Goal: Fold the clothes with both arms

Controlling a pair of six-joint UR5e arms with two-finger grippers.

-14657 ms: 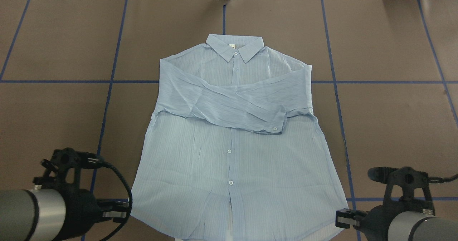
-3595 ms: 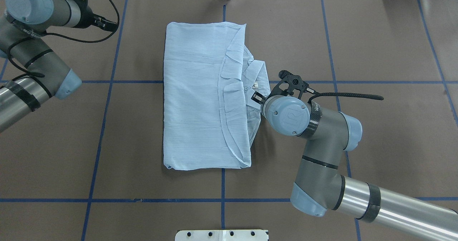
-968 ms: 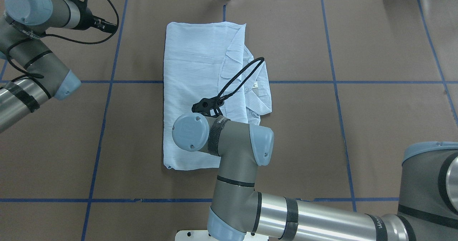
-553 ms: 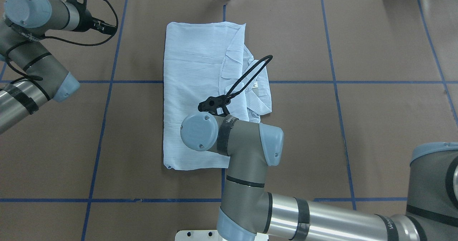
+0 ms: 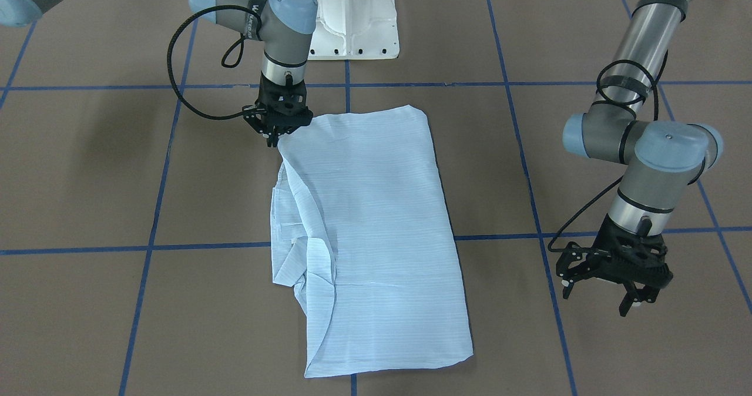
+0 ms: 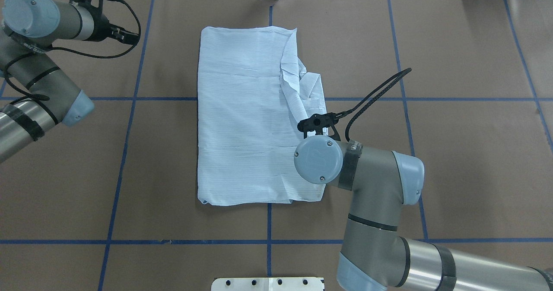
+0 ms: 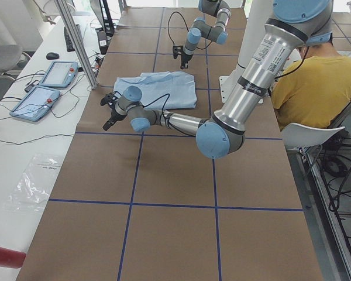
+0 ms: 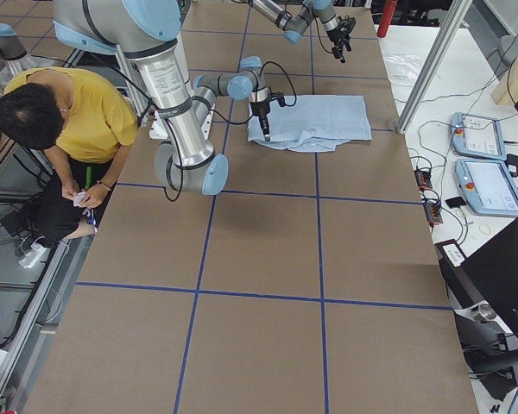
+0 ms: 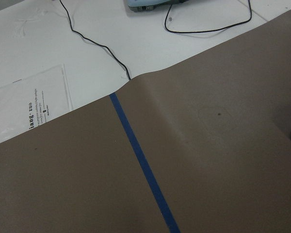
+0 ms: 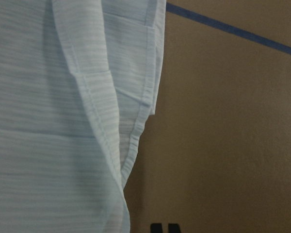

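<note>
- Noted, behind the robot, a seated person in a yellow top (image 8: 65, 108) with head bent down.
- Found the white pedestal base (image 5: 352, 20) at the near edge of the brown-covered table marked with a blue tape grid (image 6: 453, 153).
- Traced the grey-and-silver right arm with light-blue joint caps (image 6: 376, 196) from the near right to the near right corner of the shirt.
- Found the black two-finger right gripper (image 5: 274, 139) pointing straight down at that corner, jaws drawn close together.
- Picked out, in the right wrist view, its dark fingertips (image 10: 173, 228) against bare brown cover just right of the hem. Cannot tell whether any cloth is pinched.
- Recorded the thin pale-blue, finely striped shirt (image 6: 242, 122) lying flat in the middle of the table. Folded into a long rectangle running near to far, with loose layered folds and hems along its right edge.
- Located the matching left arm (image 6: 39, 92) at the far left, well apart from the shirt.
- Found the black left gripper (image 5: 599, 299) hanging over bare cover, jaws spread wide and holding nothing.
- Noted, beyond the far edge, a white bench carrying black cables and two pale-blue control tablets (image 7: 47, 88).
</note>
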